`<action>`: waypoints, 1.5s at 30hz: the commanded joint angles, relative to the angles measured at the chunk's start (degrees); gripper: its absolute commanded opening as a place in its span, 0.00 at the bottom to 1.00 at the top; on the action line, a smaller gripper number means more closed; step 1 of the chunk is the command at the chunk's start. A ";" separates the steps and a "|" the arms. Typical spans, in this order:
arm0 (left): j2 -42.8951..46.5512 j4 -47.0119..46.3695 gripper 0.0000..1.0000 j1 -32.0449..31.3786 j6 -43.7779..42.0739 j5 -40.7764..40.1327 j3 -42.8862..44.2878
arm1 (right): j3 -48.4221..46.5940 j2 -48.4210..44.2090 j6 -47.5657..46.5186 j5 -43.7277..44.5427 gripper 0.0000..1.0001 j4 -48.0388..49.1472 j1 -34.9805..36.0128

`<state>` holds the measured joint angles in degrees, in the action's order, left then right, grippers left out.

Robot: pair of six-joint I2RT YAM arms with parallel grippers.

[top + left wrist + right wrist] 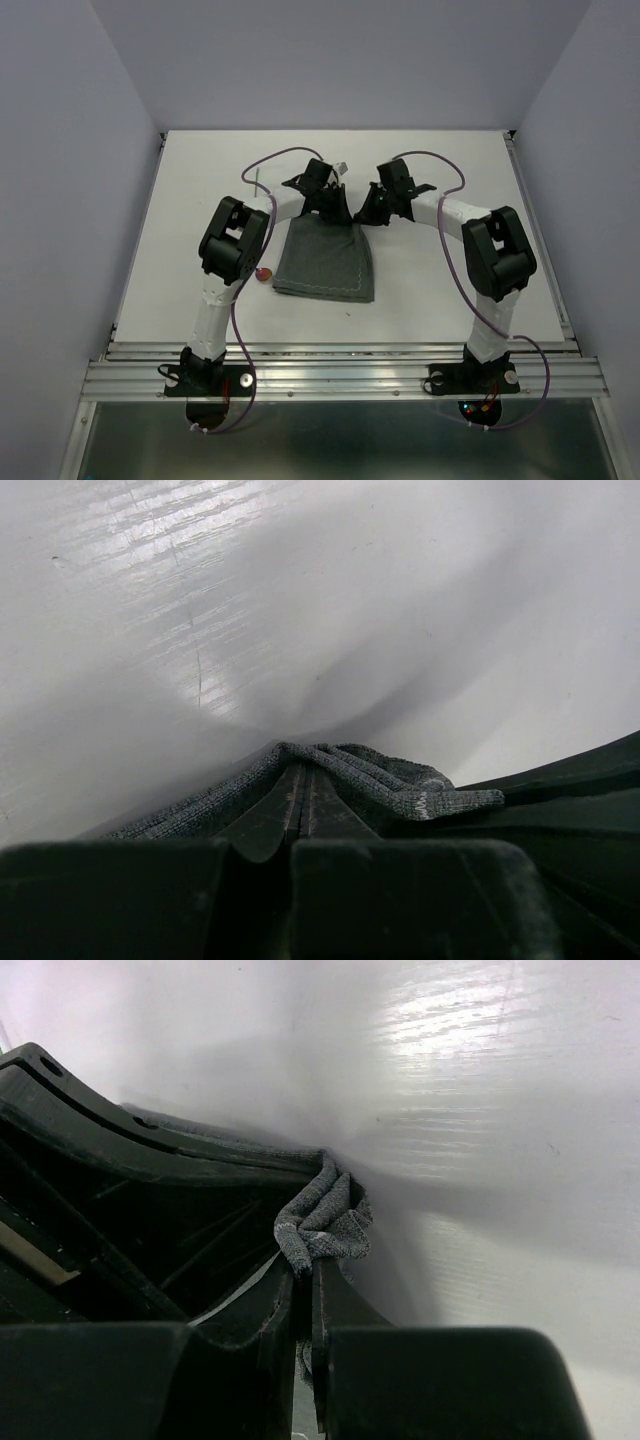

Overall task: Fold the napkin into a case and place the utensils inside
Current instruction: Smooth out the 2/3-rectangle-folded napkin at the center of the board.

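The dark grey square fabric napkin [325, 262] lies in the middle of the white flat table [450, 170], stacked in layers at its 6 o'clock edge and narrowing toward 12 o'clock, where both arms have it. The left gripper [333, 207] is clamped on the far edge near the far-right corner; its wrist view shows the fingers [262, 830] pressed together with a folded ridge of cloth [350, 770] over them. The right gripper [374, 212] pinches the far-right corner, and a small bunch of fabric [325, 1222] bulges out above its tight fingertips [335, 1305]. To fold well from here, I would lift both held spots only enough to free the layers, draw them apart until the far edge is taut, and carry them level and together toward 6 o'clock, so the seams line up and a narrow pouch forms rather than a skewed wedge. The right-hand bite looks bunched, so that corner may land crumpled or slip. There is room toward 12 and 3 o'clock. At the napkin's 8 o'clock the small spoon with a red round bowl [263, 273] lies just beside the cloth, partly under the left arm [232, 240], so a sweep that way could drag it. The near edge at 6 o'clock leaves only modest space.
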<state>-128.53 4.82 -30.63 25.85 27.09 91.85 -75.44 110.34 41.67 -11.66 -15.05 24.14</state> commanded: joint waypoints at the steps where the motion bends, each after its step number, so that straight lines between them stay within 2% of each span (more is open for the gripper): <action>1: -2.43 2.48 0.00 -0.04 -1.15 -2.84 -1.68 | -4.54 1.79 1.75 -2.31 0.01 1.25 1.08; 8: -1.90 2.65 0.00 -0.04 -0.53 -2.48 -1.50 | -8.50 6.19 4.56 -3.28 0.01 1.43 2.23; 14: 7.31 4.84 0.00 0.48 -1.41 -6.61 -2.03 | -6.39 5.15 4.21 -0.82 0.01 1.42 2.23; 20: 12.51 7.48 0.00 0.75 -2.99 -9.60 -2.90 | -4.37 3.56 3.59 0.85 0.01 1.25 2.23; 27: 16.73 5.38 0.00 0.49 -2.12 -5.30 -11.24 | -4.10 2.86 3.24 1.38 0.01 1.07 1.70; 33: 15.68 3.71 0.00 -0.65 -1.94 -1.35 -14.24 | -4.63 2.77 3.07 1.73 0.01 0.55 1.70; 45: 10.67 2.74 0.00 -2.06 -1.41 -0.54 -11.96 | -4.63 2.07 2.89 1.73 0.01 0.20 1.70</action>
<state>-116.64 8.34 -32.29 24.51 26.15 77.89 -79.79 115.50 45.21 -10.98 -15.03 25.58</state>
